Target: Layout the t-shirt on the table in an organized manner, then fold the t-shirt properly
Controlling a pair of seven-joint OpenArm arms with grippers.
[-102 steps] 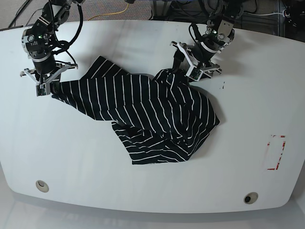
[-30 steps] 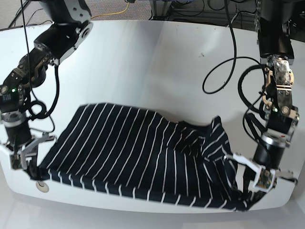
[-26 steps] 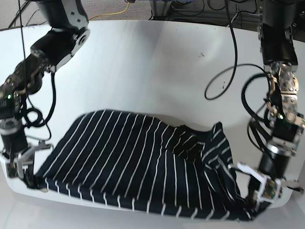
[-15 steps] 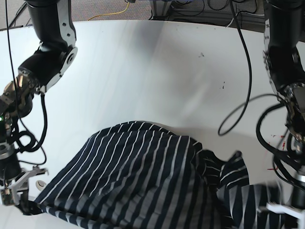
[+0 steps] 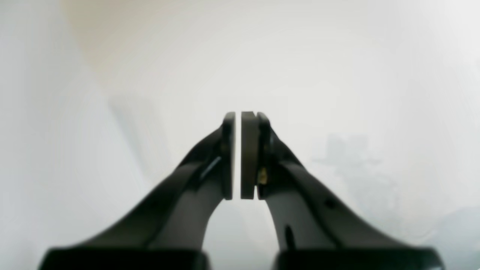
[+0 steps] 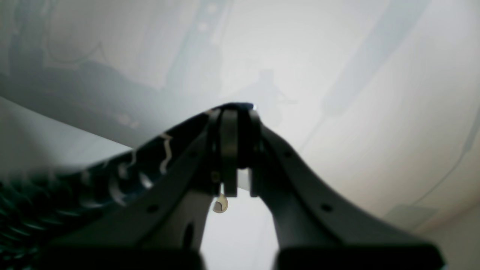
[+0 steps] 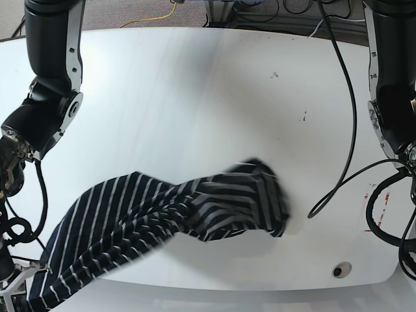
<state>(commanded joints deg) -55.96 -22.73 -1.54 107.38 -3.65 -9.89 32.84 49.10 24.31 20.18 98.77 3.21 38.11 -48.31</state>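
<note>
Right gripper (image 6: 240,112), nearest the near left corner of the surface (image 7: 195,84) in the base view: fingers clamped on a gathered edge of the t-shirt (image 7: 123,214). Left gripper (image 5: 237,118): fingers together but for a thin gap, with no fabric between them. Its tip lies outside the base view, beyond the right side of the frame; the left wrist view shows no fabric.

The t-shirt slants from the right gripper, above the near left part of the surface, toward the middle. The held end is raised. The free end is bunched and blurred, which indicates motion; whether it touches the surface cannot be told. Near right corner: one round hole (image 7: 342,270), uncovered. Right side, farther back: red marking (image 7: 383,211), partly behind a cable loop.

Status: layout incomplete. The t-shirt is neither flat nor squared, and no orderly fold is visible. Support at one end only probably lets the loose end twist or crumple. Remaining, as judged: regain the free edge with the left gripper, stretch the fabric, lower it flat, align sleeves and hem, then complete all folds.
</note>
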